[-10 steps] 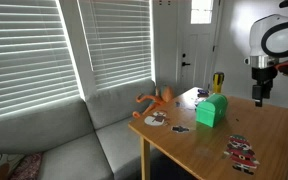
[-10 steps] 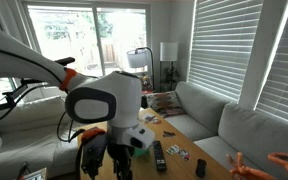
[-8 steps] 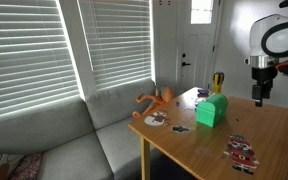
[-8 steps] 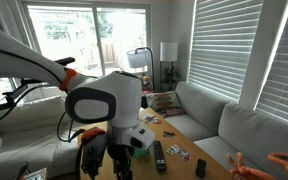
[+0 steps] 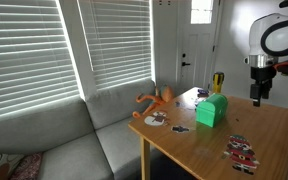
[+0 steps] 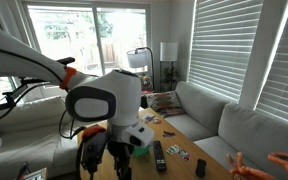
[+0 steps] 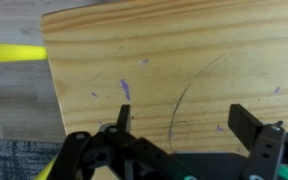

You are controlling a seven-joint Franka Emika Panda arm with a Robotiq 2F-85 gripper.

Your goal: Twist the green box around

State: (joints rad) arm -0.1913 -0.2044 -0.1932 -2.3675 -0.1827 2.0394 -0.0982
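The green box stands on the wooden table near its middle, a small bright green block with a rounded top. My gripper hangs above the table's far side, to the right of the box and apart from it. In the wrist view the gripper is open and empty, with bare scratched wood between its fingers; only a bit of the box shows at the lower right edge. In an exterior view the arm fills the foreground and only a sliver of green shows behind it.
An orange octopus toy lies at the table's left corner. Flat stickers or cards lie near the front edge and beside the box. A yellow object stands behind the box. A grey sofa sits left of the table.
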